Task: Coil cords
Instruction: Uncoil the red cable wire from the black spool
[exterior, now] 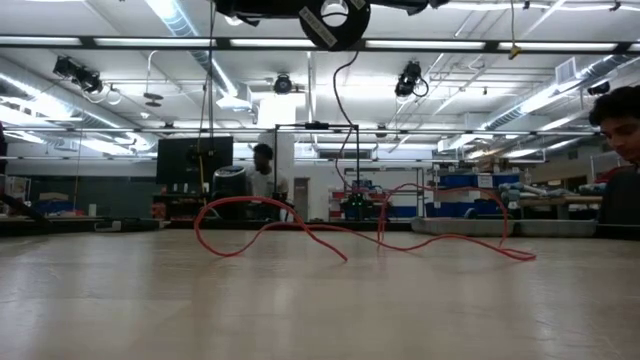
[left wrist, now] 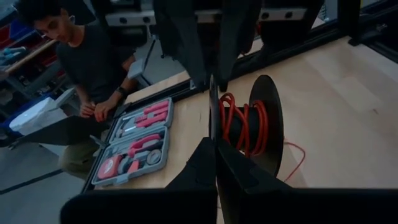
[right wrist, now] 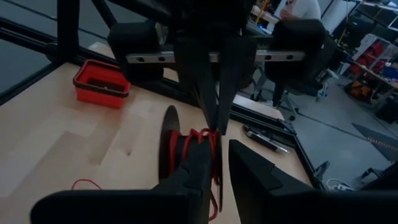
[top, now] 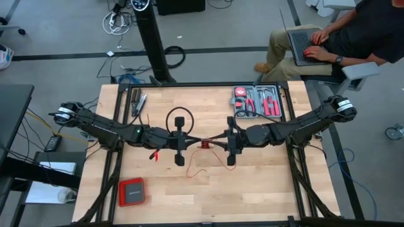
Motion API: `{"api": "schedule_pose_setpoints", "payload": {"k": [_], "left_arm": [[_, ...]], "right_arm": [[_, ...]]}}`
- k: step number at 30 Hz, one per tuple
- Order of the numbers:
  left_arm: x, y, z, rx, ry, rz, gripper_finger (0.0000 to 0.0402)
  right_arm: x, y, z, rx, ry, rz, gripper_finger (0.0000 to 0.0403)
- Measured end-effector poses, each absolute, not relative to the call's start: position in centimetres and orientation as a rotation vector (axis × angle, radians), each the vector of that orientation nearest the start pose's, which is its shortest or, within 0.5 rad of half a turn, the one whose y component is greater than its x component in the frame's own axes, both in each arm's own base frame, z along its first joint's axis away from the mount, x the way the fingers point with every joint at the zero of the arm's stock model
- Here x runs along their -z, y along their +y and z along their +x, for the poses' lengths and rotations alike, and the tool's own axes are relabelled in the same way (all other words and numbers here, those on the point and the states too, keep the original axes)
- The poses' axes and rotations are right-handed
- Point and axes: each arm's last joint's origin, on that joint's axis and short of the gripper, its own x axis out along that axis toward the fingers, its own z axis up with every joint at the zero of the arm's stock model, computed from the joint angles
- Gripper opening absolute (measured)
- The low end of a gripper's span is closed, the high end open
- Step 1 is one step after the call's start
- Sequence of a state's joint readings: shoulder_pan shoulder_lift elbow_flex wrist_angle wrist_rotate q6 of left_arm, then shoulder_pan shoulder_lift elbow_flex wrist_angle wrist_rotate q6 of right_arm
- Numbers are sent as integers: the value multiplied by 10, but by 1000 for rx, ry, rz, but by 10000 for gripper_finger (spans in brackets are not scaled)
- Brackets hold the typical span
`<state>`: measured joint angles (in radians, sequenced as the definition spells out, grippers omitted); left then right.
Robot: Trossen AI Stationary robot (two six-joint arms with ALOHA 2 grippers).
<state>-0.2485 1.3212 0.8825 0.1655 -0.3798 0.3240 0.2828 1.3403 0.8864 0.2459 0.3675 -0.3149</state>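
The light wooden bench (top: 252, 189) carries every item. Both dark arms reach inward from the bench's left and right edges and meet above its centre.

A person in a dark shirt (top: 366, 28) sits beyond the far right corner of the bench with a laptop on the lap.

A grey tool tray with red-handled tools (top: 257, 103) lies at the far right of the bench. A flat red square box (top: 132, 192) lies at the near left.

The left gripper (top: 191, 143) is clenched on the rim of one flange of a small black spool (left wrist: 264, 121) (the fingers meet edge-on against it in the left wrist view). The right gripper (top: 216, 140) faces it from the right, its fingers partly apart on either side of the wound turns; whether they pinch anything cannot be determined.

The thin red cord (top: 204, 144) is partly wound on the spool between the two grippers, raised above the bench. Its loose remainder (exterior: 350, 237) trails in slack loops on the bench, towards the near side of centre.
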Motion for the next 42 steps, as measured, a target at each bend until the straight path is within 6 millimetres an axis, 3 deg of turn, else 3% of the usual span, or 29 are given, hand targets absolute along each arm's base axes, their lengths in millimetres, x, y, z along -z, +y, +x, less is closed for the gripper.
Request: {"api": "schedule_pose_setpoints", "payload": {"k": [4, 9, 13, 22, 30, 35, 42], "left_arm": [[-286, -62, 287, -84, 254, 406, 0], [-287, -63, 288, -70, 245, 399, 0], [-287, -61, 288, -123, 248, 382, 5], [-295, -55, 280, -321, 257, 402, 79], [-300, -63, 276, -237, 221, 355, 94], [-296, -66, 278, -192, 224, 307, 94], [-274, -68, 293, -197, 292, 299, 94]], "right_arm": [[-288, 72, 290, 54, 209, -377, 50], [-287, 72, 290, 53, 215, -380, 8], [-287, 71, 290, 76, 224, -378, 4], [-282, 67, 287, 200, 300, -417, 2], [-287, 67, 283, 407, 298, -457, 1], [-291, 68, 282, 457, 260, -437, 1], [-301, 69, 283, 478, 168, -403, 0]]}}
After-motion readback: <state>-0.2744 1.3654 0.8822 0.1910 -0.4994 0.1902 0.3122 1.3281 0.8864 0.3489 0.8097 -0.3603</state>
